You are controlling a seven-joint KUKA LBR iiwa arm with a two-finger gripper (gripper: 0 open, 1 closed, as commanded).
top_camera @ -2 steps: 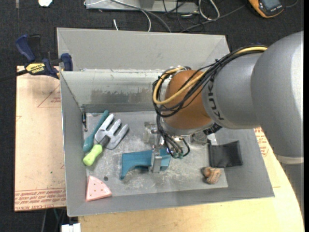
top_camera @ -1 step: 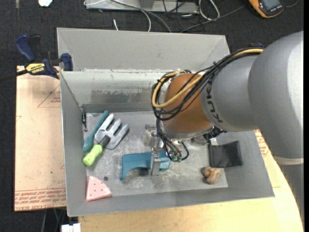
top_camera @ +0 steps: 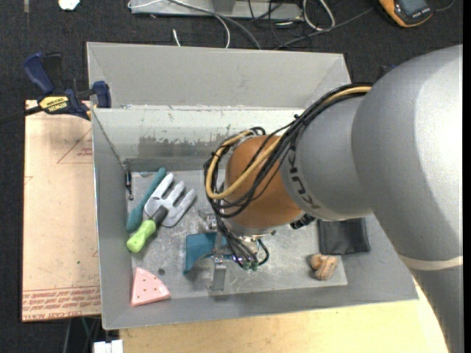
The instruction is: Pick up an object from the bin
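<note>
The arm reaches into the grey metal bin (top_camera: 110,271) from the right, its orange wrist cover (top_camera: 254,186) looped with black and yellow cables (top_camera: 221,169). The claw (top_camera: 218,272) is low over the bin floor, near the front wall and about mid-width; whether it is open or closed cannot be told from here. A teal block (top_camera: 196,248) with a curved top lies just beside the claw on its left, seemingly touching it.

Further left, a white toy fork with a green handle (top_camera: 156,213) lies slanted across a long teal piece (top_camera: 143,193). A pink wedge dotted with small holes (top_camera: 149,287) sits in the near left corner. To the right, well apart from the claw, are a small tan lump (top_camera: 322,265) and, just behind it, a dark grey pouch (top_camera: 343,235).
</note>
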